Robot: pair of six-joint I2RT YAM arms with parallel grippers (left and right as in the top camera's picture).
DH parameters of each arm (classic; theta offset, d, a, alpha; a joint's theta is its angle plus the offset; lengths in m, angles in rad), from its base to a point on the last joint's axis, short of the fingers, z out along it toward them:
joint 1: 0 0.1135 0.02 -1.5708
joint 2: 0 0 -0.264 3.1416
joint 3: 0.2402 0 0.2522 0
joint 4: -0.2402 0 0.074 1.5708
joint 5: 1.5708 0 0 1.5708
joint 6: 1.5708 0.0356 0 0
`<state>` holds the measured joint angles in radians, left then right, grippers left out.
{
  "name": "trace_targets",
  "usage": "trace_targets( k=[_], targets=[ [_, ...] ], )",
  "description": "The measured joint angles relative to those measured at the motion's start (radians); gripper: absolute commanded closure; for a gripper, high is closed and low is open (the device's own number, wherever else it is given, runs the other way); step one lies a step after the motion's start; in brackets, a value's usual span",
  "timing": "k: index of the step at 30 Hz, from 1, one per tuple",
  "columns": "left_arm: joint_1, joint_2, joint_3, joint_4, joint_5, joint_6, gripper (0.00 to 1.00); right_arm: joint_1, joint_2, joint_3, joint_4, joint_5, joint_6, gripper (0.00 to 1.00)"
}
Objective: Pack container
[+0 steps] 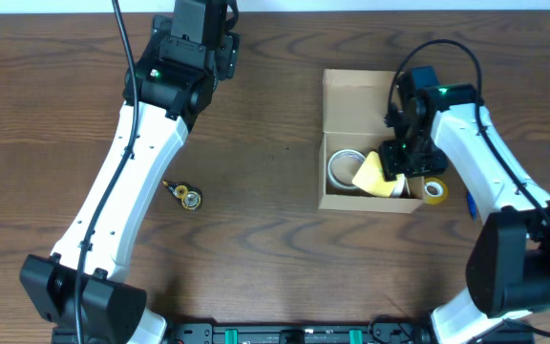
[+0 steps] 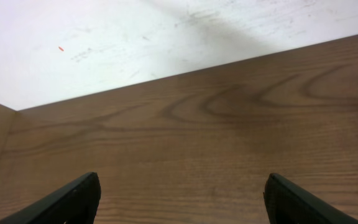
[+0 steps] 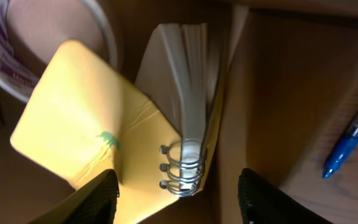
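The small tan cardboard box (image 1: 356,100), flap open, sits right of centre on the tabletop (image 1: 256,229). It is probably light and thin-walled, best pinched at a wall. The right hand (image 3: 178,198), half-open, straddles a yellow spiral notepad (image 3: 73,118) inside; the left hand (image 2: 182,199) gapes wide, empty.

Open container (image 1: 359,96) holds a yellow notepad (image 1: 370,178) — right end effector (image 1: 401,161) over it — tape roll (image 1: 332,170) alongside.

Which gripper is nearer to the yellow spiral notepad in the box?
Right. The right gripper hangs directly over the notepad inside the cardboard box, jaws open either side of its spiral. The left gripper is far off across the table.
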<state>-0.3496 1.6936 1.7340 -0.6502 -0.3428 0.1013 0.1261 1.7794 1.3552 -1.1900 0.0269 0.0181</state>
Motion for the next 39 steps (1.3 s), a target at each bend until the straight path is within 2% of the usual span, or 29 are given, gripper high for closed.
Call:
trace_targets(
  k=[4,9,14,19,29,39],
  targets=[
    [0.000,0.000,0.000,0.000,0.000,0.000,0.15,-0.041,0.000,-0.003,0.005,0.000,0.000,0.53],
    [0.000,0.000,0.000,0.000,0.000,0.000,0.15,-0.069,0.000,-0.003,0.006,-0.011,0.000,0.52],
    [0.000,0.000,0.000,0.000,0.000,0.000,0.15,-0.069,0.000,-0.003,0.006,-0.031,0.000,0.45],
    [0.000,0.000,0.000,0.000,0.000,0.000,0.15,-0.068,0.000,-0.003,0.006,-0.072,0.002,0.55],
    [0.000,0.000,0.000,0.000,0.000,0.000,0.15,-0.053,0.000,-0.015,0.035,-0.088,0.000,0.59],
    [0.000,0.000,0.000,0.002,0.000,0.000,0.15,-0.053,0.000,-0.119,0.098,-0.095,0.000,0.70]
  ],
)
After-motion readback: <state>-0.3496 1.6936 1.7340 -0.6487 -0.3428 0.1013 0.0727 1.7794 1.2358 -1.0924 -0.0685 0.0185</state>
